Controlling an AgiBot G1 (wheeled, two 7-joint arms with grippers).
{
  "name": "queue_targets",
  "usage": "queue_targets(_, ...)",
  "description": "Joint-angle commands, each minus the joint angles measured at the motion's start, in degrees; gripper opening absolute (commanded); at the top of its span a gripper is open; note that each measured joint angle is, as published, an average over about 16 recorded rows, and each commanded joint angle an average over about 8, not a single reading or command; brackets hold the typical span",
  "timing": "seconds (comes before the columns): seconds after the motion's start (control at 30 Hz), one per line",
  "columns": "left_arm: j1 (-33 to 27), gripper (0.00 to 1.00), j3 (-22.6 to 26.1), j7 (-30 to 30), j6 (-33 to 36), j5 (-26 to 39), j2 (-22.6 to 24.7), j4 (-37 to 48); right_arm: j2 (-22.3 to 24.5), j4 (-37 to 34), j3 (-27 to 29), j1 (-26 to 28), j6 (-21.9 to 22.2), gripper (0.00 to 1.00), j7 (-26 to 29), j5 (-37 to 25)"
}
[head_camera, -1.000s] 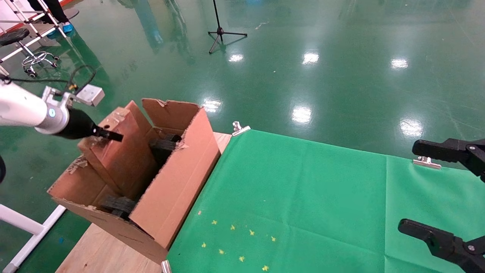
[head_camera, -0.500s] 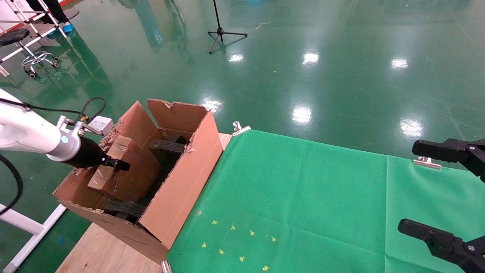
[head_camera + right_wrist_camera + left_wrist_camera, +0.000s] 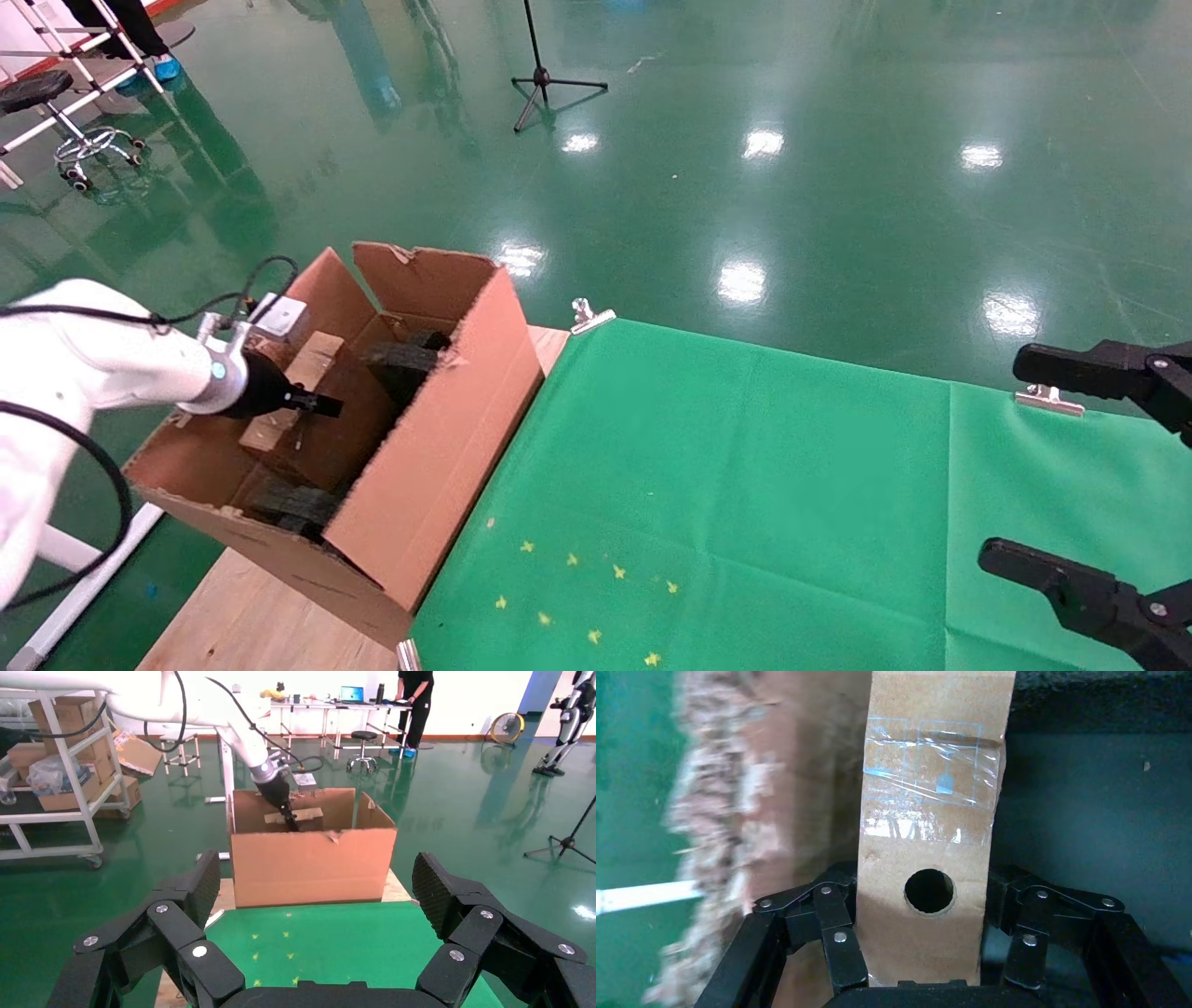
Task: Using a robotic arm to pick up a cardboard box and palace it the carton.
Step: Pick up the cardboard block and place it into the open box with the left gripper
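The white robotic arm ends in my left gripper (image 3: 321, 405), shut on the cardboard box (image 3: 300, 384). It holds the box inside the carton (image 3: 438, 438), low between the carton's left wall and a black foam block (image 3: 402, 359). In the left wrist view the taped box (image 3: 926, 811) with its round hole sits between the black fingers (image 3: 835, 913), which press both its sides. The right wrist view shows the carton (image 3: 313, 860) from the side, with the box (image 3: 302, 816) inside and the arm reaching in over its rim. My right gripper (image 3: 1010, 461) is open and empty at the table's right edge, also seen in its own view (image 3: 316, 888).
The carton stands on the wooden table (image 3: 251, 615) beside the green cloth (image 3: 745, 485), which metal clips (image 3: 589, 315) hold down. More black foam (image 3: 293, 508) lies at the carton's near end. A white frame (image 3: 56, 550) stands left of the table and a tripod (image 3: 545, 70) on the far floor.
My left gripper has come down and towards me with the cardboard box, from above the carton's left flap to deep inside it. The right arm has not moved.
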Motion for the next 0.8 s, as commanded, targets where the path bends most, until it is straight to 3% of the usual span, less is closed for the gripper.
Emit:
queue_targets(0.03,1.15,0.0,-0.23,-0.16,-1.18,-0.33,0.45,-0.2,0.0,0.0,0.0,0.0,0.0,1.0,0.0,0.0)
queue_targets(0.07,1.49,0.0,-0.38,-0.3,-1.34,-0.54,0.58,-0.22,0.0,0.0,0.0,0.0,0.0,1.0,0.0,0.0)
queue_targets(0.33,3.1,1.0,-1.07,-0.93,-2.37,-1.46,1.05,-0.2,0.01,-0.01,0.01,-0.01,0.01,1.0,0.0,0.0)
queue_targets(0.8,2.92,1.0,-1.03,-0.92,-2.17,-1.46,1.0,-0.19,0.01,-0.02,0.0,-0.01,0.01,1.0,0.0,0.0)
